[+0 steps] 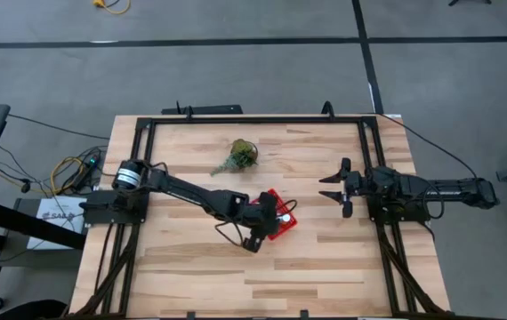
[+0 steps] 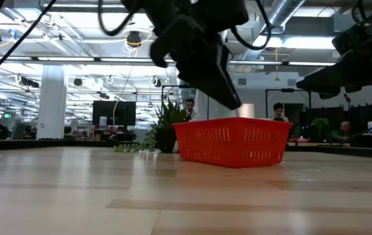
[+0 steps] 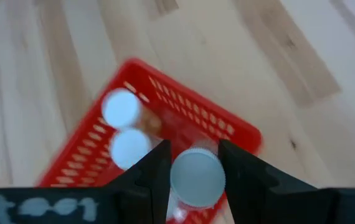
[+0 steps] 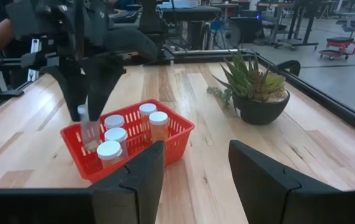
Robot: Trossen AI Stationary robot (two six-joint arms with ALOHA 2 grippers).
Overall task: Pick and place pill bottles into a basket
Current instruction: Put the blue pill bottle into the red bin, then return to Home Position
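Left arm's dark two-finger gripper (image 3: pixel 193 171) over small red plastic basket (image 1: pixel 280 216) mid-table, fingers closed snug on white-capped pill bottle (image 3: pixel 195 178), held at basket's edge. Five more white-capped amber bottles (image 4: pixel 116 135) standing inside basket. Right arm's gripper (image 1: pixel 335 188) parked well apart at right side, jaws spread, empty. Green potted plant (image 1: pixel 238 156) near, beyond basket.
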